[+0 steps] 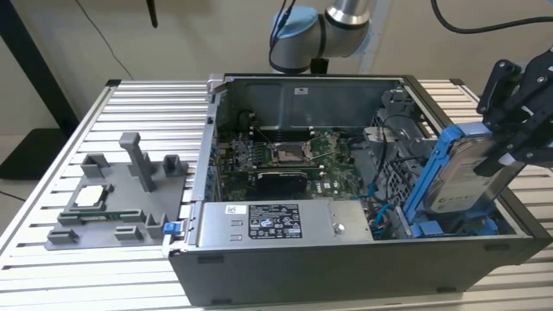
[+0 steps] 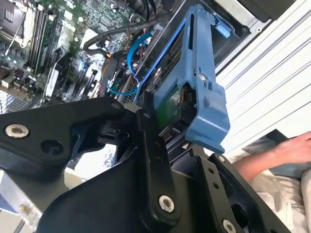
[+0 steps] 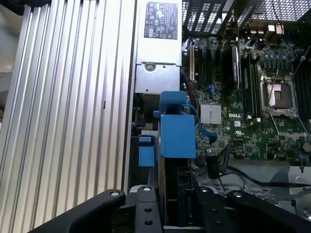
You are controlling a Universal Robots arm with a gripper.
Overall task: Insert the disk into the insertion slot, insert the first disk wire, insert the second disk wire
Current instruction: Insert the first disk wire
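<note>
My gripper [image 1: 504, 154] is shut on the disk [image 1: 464, 170], a silver-grey drive in a bright blue carrier. The disk stands steeply tilted at the exterior view's right end of the open computer case. Its lower end rests at the blue tabs of the insertion slot [image 1: 449, 228]. In the second wrist view the blue carrier [image 2: 204, 97] sticks out past my black fingers [image 2: 148, 124]. In the first wrist view the carrier [image 3: 177, 133] sits between my two fingers [image 3: 146, 206]. A thin blue wire [image 2: 130, 60] loops inside the case beside the disk.
The grey power-supply box [image 1: 276, 223] lies along the case's front wall. The motherboard with its square processor socket [image 1: 285, 153] is mid-case. A grey fixture with parts [image 1: 121, 194] sits on the slatted metal table [image 1: 52, 265]. A person's hand [image 2: 286, 150] rests beyond the case.
</note>
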